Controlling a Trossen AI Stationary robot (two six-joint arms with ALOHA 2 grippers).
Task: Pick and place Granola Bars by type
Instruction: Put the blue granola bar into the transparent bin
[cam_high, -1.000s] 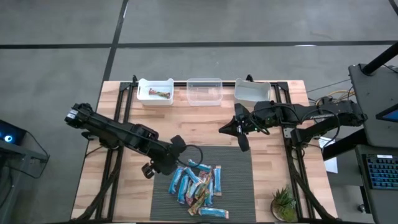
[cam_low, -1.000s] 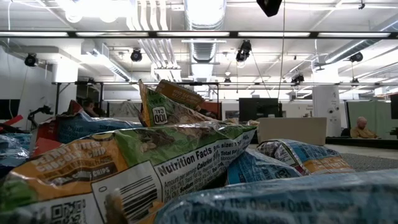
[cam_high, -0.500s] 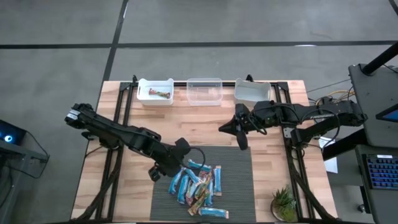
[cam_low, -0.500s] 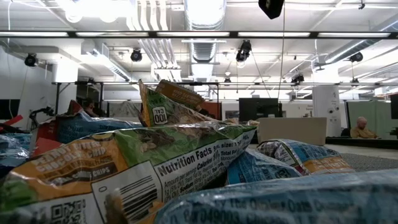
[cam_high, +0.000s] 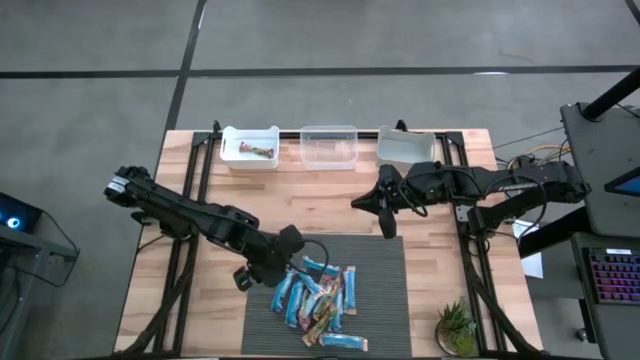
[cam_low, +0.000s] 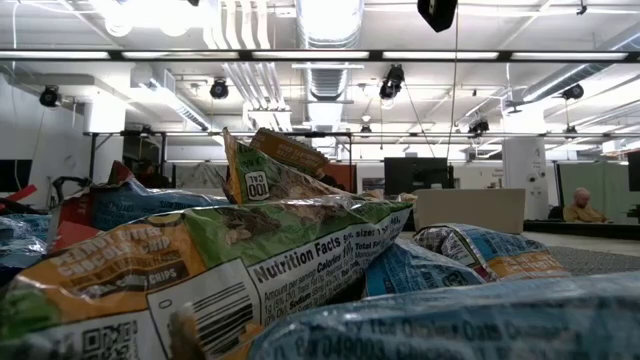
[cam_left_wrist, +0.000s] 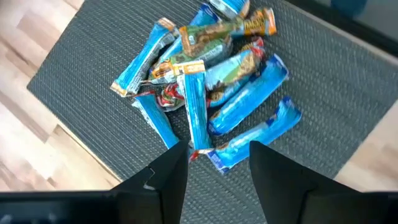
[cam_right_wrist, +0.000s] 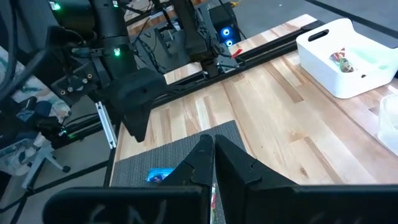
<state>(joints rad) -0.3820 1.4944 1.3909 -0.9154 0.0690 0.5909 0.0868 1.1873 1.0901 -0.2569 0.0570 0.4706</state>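
The bars (cam_high: 318, 298) lie in a loose heap on the dark mat (cam_high: 385, 300) at the near middle of the table (cam_high: 200, 310), most of them blue with a few green, red and orange ones mixed in, and one blue bar lying apart at the mat's near edge. The left gripper (cam_high: 284, 256) hangs over the heap's left edge with its fingers (cam_left_wrist: 168, 177) spread apart and nothing between them; in the left wrist view the gap frames the end of a long blue bar (cam_left_wrist: 196, 106) that lies across the others. The right gripper (cam_high: 387, 222) hovers near the far edge of the mat, its fingers (cam_right_wrist: 202, 158) pressed together and empty, well apart from the heap. Three bins stand in a row along the far edge: a white bin (cam_high: 233, 158) on the left with one multicoloured bar (cam_high: 259, 151) in it, a clear bin (cam_high: 329, 147) in the middle, and a third bin (cam_high: 405, 147) on the right. A small plant (cam_high: 457, 328) sits at the table's near right corner
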